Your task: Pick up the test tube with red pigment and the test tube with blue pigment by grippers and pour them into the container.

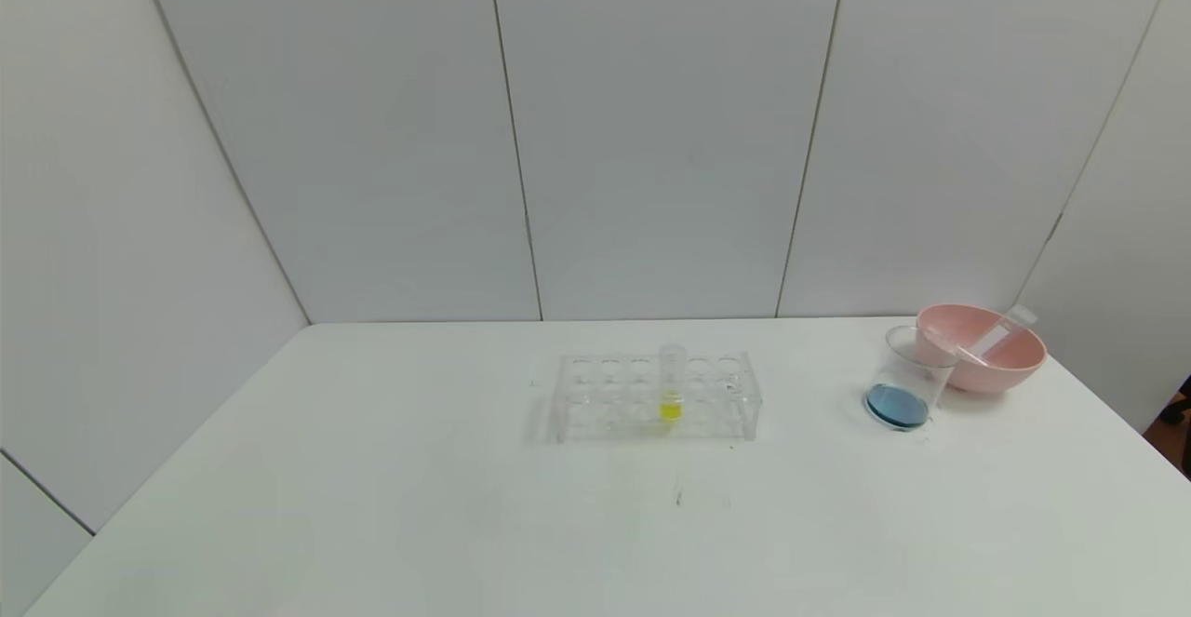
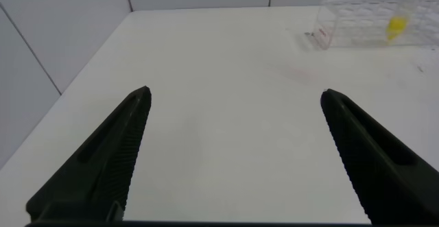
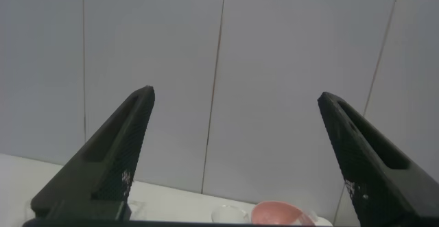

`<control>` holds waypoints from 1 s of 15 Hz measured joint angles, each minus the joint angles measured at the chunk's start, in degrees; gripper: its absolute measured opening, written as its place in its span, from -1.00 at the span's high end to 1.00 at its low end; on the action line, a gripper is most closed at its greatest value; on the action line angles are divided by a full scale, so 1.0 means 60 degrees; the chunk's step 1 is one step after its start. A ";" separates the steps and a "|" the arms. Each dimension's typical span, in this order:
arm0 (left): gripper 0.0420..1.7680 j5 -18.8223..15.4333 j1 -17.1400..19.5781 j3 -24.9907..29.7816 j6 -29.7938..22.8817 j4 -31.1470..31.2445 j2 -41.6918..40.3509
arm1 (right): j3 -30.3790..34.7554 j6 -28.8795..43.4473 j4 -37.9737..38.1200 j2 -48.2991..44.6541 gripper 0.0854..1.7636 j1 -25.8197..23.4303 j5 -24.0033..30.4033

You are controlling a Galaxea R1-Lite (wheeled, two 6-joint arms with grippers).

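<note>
**Both end effectors spread wide, a tube lying in the pink bowl**

Head view: a clear rack [image 1: 656,395] is sitting mid-table [image 1: 372,505], holding one yellow-liquid tube [image 1: 672,384]. At the far right, the container [image 1: 907,389] is holding blue liquid, touching the pink bowl [image 1: 986,361], where an emptied tube [image 1: 991,338] is lying.

Left wrist view: the left end effector [image 2: 236,103] is hovering over bare table, released, gripping nothing.

Right wrist view: the right end effector [image 3: 236,100] is facing the wall, released, with the bowl [image 3: 281,214] below.
</note>
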 joint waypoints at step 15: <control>-1.00 0.0000 0.0000 0.0000 0.0004 0.0004 0.0000 | 0.3145 -0.0327 0.5325 -0.7786 -0.93 0.0384 -0.0583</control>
